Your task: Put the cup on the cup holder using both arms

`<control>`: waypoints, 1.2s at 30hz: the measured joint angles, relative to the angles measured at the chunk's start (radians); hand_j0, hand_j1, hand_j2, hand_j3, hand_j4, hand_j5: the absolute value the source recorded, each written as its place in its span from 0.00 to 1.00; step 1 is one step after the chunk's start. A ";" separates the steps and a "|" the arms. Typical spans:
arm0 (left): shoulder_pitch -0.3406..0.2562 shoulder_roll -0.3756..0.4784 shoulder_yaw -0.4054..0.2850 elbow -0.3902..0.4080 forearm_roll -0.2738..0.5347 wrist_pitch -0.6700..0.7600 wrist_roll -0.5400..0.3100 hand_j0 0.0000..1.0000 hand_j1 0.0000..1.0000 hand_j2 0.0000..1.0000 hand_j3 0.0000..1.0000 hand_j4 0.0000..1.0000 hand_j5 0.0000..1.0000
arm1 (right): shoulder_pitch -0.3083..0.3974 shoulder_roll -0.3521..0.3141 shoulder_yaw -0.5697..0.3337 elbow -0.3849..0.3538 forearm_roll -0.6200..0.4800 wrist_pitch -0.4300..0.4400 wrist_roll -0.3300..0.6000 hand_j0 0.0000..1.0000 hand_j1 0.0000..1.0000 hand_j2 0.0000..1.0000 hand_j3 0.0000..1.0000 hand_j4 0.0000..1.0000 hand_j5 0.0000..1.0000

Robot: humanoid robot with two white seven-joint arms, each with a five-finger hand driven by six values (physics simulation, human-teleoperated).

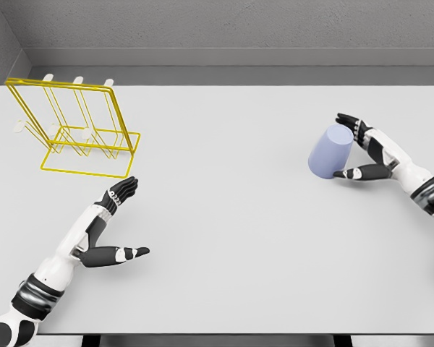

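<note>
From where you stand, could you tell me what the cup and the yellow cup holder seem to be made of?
The cup looks like matte plastic or glazed ceramic: plain pale lavender, evenly shaded, no glare; the render leaves it open. The cup holder looks like thin coated metal wire: slim bright yellow rods forming an open frame, with small white-tipped pegs. The right hand is open at the cup.

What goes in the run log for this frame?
right hand: open at cup | left hand: open | rack: far left

cup holder rear left on table | cup right
</note>
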 measured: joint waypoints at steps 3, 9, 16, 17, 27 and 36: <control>0.000 -0.001 0.001 0.000 0.000 0.000 0.000 1.00 1.00 1.00 1.00 1.00 1.00 | -0.006 0.002 0.004 0.004 0.000 0.001 0.000 1.00 1.00 1.00 1.00 1.00 1.00; 0.000 -0.002 0.002 0.000 0.001 0.000 0.000 1.00 1.00 1.00 1.00 1.00 1.00 | -0.015 0.007 0.013 0.007 0.001 0.002 0.000 1.00 1.00 1.00 1.00 1.00 1.00; 0.002 -0.002 0.003 0.001 0.001 0.000 0.000 1.00 1.00 1.00 1.00 1.00 1.00 | -0.020 0.017 0.014 0.004 0.008 0.057 0.000 1.00 1.00 1.00 1.00 1.00 1.00; 0.002 -0.002 0.003 0.001 0.001 0.000 0.000 1.00 1.00 1.00 1.00 1.00 1.00 | -0.021 0.018 0.014 0.002 0.008 0.061 0.000 1.00 1.00 1.00 1.00 1.00 1.00; 0.002 -0.003 0.003 0.000 0.001 0.000 0.000 1.00 1.00 1.00 1.00 1.00 1.00 | -0.028 0.034 0.011 -0.002 0.002 0.080 0.000 0.57 0.57 0.57 0.57 0.57 0.57; 0.000 -0.007 0.003 0.000 0.001 0.000 0.001 1.00 1.00 1.00 1.00 1.00 1.00 | -0.014 0.026 0.005 -0.050 -0.006 0.057 0.000 0.51 0.51 0.51 0.51 0.51 0.51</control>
